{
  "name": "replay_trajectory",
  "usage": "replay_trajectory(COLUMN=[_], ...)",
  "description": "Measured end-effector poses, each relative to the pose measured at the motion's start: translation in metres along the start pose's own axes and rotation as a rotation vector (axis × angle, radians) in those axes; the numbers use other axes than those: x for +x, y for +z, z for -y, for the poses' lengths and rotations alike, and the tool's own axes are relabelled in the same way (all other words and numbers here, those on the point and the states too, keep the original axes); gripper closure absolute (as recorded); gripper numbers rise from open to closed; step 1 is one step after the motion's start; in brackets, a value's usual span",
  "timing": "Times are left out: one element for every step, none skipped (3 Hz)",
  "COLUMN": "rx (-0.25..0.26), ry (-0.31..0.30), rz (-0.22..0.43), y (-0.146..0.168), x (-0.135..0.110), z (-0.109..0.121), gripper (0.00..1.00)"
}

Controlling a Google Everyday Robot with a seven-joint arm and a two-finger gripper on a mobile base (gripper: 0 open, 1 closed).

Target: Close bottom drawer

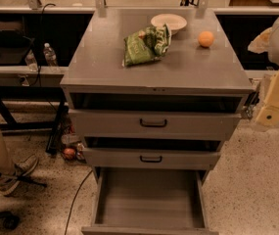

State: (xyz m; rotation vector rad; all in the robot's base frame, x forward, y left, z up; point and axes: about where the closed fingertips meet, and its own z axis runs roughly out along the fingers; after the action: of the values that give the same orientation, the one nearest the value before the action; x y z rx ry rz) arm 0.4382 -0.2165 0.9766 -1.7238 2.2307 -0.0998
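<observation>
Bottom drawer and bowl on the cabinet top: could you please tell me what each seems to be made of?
The bottom drawer looks like grey painted sheet metal, matte: thin flat walls, dull even sheen. The bowl seems glazed ceramic or plastic, smooth off-white; I cannot tell which. The gripper hangs right of the cabinet, touching neither.

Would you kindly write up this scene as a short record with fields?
bottom drawer: pulled far out, tray empty
cabinet top: green bag, white bowl, orange
gripper: at picture right, beside the cabinet, not touching the drawer
task state: drawer not yet closed
</observation>
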Motion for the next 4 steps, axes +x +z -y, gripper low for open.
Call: replay_trajectory(rx=[0.000,-0.012,-0.054,-0.152], ry=[0.000,0.035,0.143,0.289], rz=[0.000,-0.081,-0.149,-0.203], y=[0.000,0.017,0.053,0.116], x=[0.000,0.007,0.030,0.071], z=[0.000,-0.008,-0.031,-0.075], gripper=[0.00,0.00,0.00,0.00])
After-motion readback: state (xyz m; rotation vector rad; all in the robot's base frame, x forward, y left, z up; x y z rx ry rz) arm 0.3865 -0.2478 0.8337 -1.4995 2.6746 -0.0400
